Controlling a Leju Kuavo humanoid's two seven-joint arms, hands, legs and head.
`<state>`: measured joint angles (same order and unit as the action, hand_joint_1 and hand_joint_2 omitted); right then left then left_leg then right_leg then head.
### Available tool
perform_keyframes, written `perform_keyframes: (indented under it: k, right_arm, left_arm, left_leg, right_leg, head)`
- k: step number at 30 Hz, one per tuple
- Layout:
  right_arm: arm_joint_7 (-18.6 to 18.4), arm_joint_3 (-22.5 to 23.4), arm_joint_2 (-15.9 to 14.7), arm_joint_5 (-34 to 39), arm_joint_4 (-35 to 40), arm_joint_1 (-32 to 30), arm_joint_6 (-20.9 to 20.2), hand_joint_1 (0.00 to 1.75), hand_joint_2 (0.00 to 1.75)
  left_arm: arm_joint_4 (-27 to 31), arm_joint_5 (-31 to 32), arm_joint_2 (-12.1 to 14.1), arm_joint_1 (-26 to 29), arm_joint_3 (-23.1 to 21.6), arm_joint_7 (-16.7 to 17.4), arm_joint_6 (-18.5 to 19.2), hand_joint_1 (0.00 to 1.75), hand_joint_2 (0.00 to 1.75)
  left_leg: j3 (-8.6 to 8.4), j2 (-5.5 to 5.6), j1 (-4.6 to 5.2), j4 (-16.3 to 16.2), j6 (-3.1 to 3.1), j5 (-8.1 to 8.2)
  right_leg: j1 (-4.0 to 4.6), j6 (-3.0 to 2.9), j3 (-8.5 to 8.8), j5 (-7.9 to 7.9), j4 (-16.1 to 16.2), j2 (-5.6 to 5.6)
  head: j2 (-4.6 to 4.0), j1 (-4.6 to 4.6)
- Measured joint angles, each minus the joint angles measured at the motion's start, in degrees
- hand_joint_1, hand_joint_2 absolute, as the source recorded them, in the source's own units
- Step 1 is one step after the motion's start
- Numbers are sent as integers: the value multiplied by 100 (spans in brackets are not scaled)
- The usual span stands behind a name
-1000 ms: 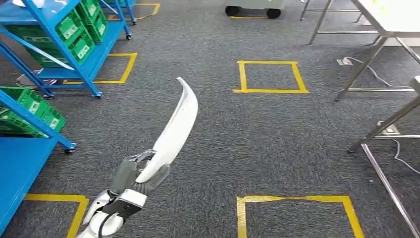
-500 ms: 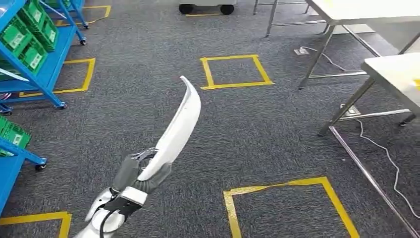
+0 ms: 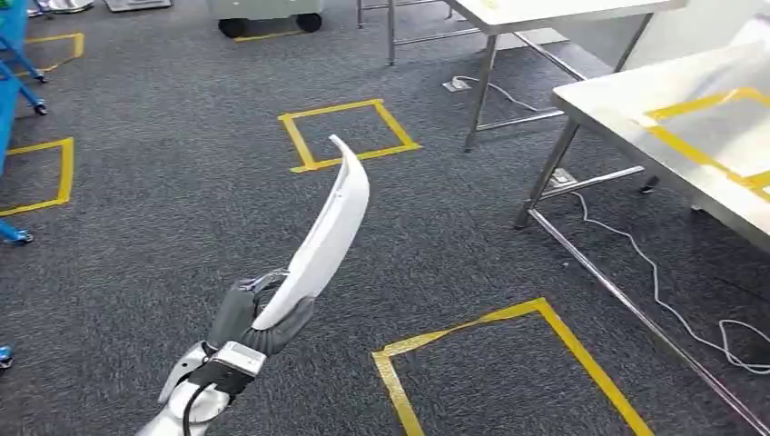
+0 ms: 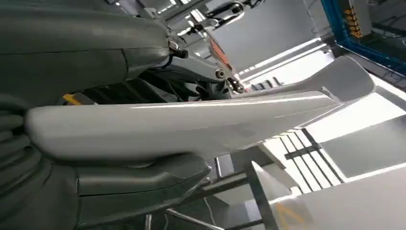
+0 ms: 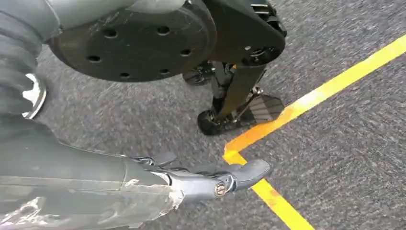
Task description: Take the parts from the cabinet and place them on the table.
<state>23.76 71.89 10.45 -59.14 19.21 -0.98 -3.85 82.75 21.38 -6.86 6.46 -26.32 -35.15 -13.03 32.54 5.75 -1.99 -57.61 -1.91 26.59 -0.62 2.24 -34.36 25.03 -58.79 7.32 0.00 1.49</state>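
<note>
A long, curved white part (image 3: 322, 241) rises slanting from my left hand (image 3: 250, 318), which grips its lower end at the lower left of the head view. In the left wrist view the same white part (image 4: 191, 124) crosses the picture, with the left hand (image 4: 95, 182) wrapped round its near end. At the right stands a white table (image 3: 636, 100) on steel legs, marked with yellow tape. My right hand (image 5: 191, 179) hangs over the grey carpet with its fingers stretched out and nothing in them.
A second table (image 3: 545, 11) stands behind the near one. Yellow tape squares (image 3: 350, 134) mark the carpet ahead and close by (image 3: 508, 372). A white cable (image 3: 672, 300) trails under the near table. A blue rack's wheels (image 3: 14, 68) and a wheeled cart (image 3: 263, 18) lie further back.
The camera has turned right: the blue racks with green bins have slid out at the left and the taped table has come in at the right. The left hand still holds the part the same way.
</note>
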Motion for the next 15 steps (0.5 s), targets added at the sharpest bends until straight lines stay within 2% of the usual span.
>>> perform_keyframes:
  k: [2, 3, 4, 5, 6, 7, 8, 9, 10, 11, 12, 13, 14, 15]
  right_arm:
    - [9, 42, 18, -18, 22, -30, -15, 0, 175]
    - [2, 61, 31, -33, 33, -57, -17, 0, 175]
    - [-9, 85, 41, -50, 57, -72, -24, 0, 175]
    - [-11, 90, 63, -61, 63, -71, -35, 0, 175]
    - [-22, 92, 63, -77, 76, -51, -42, 0, 175]
    - [-22, 98, 63, -85, 87, -26, -42, 0, 175]
    - [-22, 109, 66, -94, 96, -14, -44, 0, 175]
    - [-22, 122, 66, -105, 96, -12, -52, 0, 175]
    - [-22, 131, 68, -109, 96, -19, -52, 0, 175]
    - [-24, 135, 68, -118, 98, -26, -52, 0, 175]
    - [-24, 140, 68, -120, 100, -32, -52, 0, 175]
    - [-24, 149, 68, -120, 107, -30, -52, 0, 175]
    - [-24, 162, 74, -120, 109, -15, -52, 0, 175]
    - [-24, 173, 81, -120, 111, -1, -52, 0, 175]
  left_arm:
    - [-17, -15, -13, -5, 7, -4, 26, 175, 175]
    - [-17, -17, -22, -15, 7, -9, 46, 175, 175]
    - [-20, -17, -37, -35, 7, -20, 61, 175, 175]
    - [-20, -17, -55, -44, 4, -22, 72, 175, 175]
    - [-20, -17, -61, -44, 4, -33, 74, 175, 175]
    - [-26, -17, -61, -40, 11, -33, 85, 175, 175]
    - [-35, -20, -61, -43, 15, -33, 96, 175, 175]
    - [-42, -26, -61, -43, 15, -33, 109, 175, 175]
    - [-46, -26, -61, -43, 13, -33, 116, 175, 175]
    - [-46, -33, -63, -47, 15, -33, 118, 175, 175]
    - [-46, -33, -63, -53, 15, -33, 120, 175, 175]
    - [-46, -35, -68, -57, 13, -35, 120, 175, 175]
    - [-46, -35, -76, -57, 15, -35, 120, 175, 175]
    - [-46, -35, -76, -63, 15, -35, 122, 175, 175]
  left_leg:
    - [39, -106, 59, -57, 80, -7]
    - [26, -172, 59, -42, 121, -24]
    - [16, -264, 38, -10, 173, -42]
    - [9, -315, 47, -7, 208, -33]
    - [5, -414, 71, -7, 242, -21]
    - [4, -513, 95, -8, 255, -15]
    - [3, -607, 110, -8, 268, -7]
    - [-1, -691, 123, -8, 274, -1]
    - [-11, -767, 130, -8, 276, 9]
    - [-25, -830, 137, -9, 276, 22]
    - [-46, -893, 140, -9, 262, 37]
    - [-76, -943, 141, -9, 240, 56]
    - [-100, -985, 170, -11, 208, 81]
    - [-101, -1023, 207, -34, 176, 101]
  right_leg:
    - [-52, 86, -50, -56, 61, 117]
    - [-61, 128, -116, -70, 86, 175]
    - [-61, 141, -114, -46, 56, 79]
    - [-4, 147, -182, 64, -110, -307]
    - [1, 164, -383, 302, -509, -552]
    - [-5, 166, -634, 545, -1017, -637]
    - [-5, 168, -854, 723, -1463, -676]
    - [-5, 168, -994, 793, -1752, -689]
    - [-5, 163, -983, 724, -1743, -690]
    - [-3, 152, -831, 542, -1471, -697]
    - [-2, 137, -557, 297, -979, -733]
    - [5, 125, -248, 79, -435, -850]
    - [49, 112, -48, 64, -39, -1222]
    - [56, 62, 1, 33, -28, -1128]
  head:
    - [0, 9]
    - [0, -9]
    - [0, -6]
    - [0, -46]
    - [0, -92]
    - [0, -92]
    - [0, -90]
    - [0, -94]
    - [0, -90]
    - [0, -94]
    - [0, -90]
    - [0, -94]
    - [0, -100]
    - [0, -85]
